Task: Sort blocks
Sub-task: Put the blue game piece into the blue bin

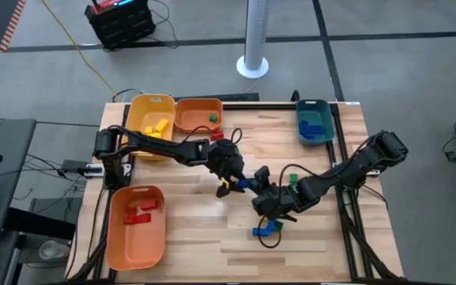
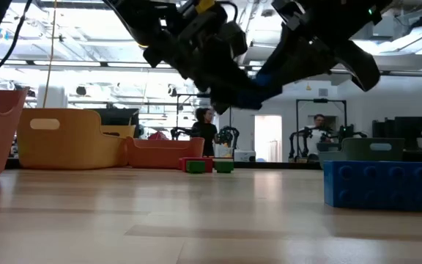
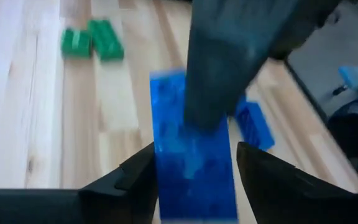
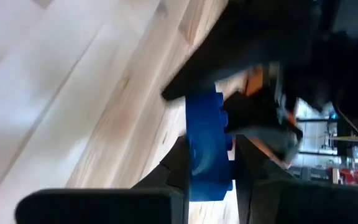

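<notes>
A blue block [image 1: 246,184] hangs in the air over the table's middle, between my two grippers. My left gripper [image 1: 233,187] comes at it from the left and my right gripper [image 1: 258,195] from the right; only the right one is shut on it. In the low view the block [image 2: 258,94] is well above the table. Loose blocks lie flat on the wood: a blue one [image 1: 264,229] with a green piece beside it, two green ones [image 1: 292,180], and a red one [image 1: 216,136]. My left gripper is letting go of the blue block's one end [image 3: 194,180], its two fingers [image 3: 138,177] open along the block's long sides. The block is lifted clear of the table and sticks out ahead of the fingers. Its far end is covered by my right gripper. My right gripper pinches the same block by its other end [image 4: 207,168] between its two fingers [image 4: 178,168], coming from the table's right. The studded face shows to one side. The block is clear of the table, and its far end reaches into my left gripper.
A yellow bin [image 1: 150,119] with yellow blocks and a small orange bin [image 1: 198,116] with a green block stand at the far left. A teal bin [image 1: 315,123] holds blue blocks at the far right. A large orange bin [image 1: 137,229] with red blocks is near left.
</notes>
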`<move>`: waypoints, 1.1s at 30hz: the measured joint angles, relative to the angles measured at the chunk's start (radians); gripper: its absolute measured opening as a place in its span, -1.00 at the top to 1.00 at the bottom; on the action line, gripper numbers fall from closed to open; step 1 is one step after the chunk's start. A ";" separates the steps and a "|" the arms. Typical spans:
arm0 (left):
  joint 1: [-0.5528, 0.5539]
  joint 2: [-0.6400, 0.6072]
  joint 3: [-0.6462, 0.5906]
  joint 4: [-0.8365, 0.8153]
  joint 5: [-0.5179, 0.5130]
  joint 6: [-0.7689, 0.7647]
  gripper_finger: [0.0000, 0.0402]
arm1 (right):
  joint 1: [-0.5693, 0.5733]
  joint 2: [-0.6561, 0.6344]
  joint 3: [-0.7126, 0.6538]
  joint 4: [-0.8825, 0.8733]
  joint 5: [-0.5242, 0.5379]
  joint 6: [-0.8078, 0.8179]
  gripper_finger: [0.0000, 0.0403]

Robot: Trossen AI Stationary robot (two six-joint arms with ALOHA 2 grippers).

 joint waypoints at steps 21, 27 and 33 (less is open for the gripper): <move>0.015 -0.035 -0.001 -0.270 -0.462 0.013 -0.19 | -0.456 -0.010 0.100 -0.832 -0.015 0.798 0.63; 0.004 -0.039 -0.001 -0.349 -0.556 0.017 -0.20 | -0.620 -0.010 0.100 -0.891 -0.033 0.844 0.63; 0.003 -0.039 -0.001 -0.421 -0.615 0.014 -0.20 | -0.758 -0.010 0.100 -0.949 -0.034 0.882 0.63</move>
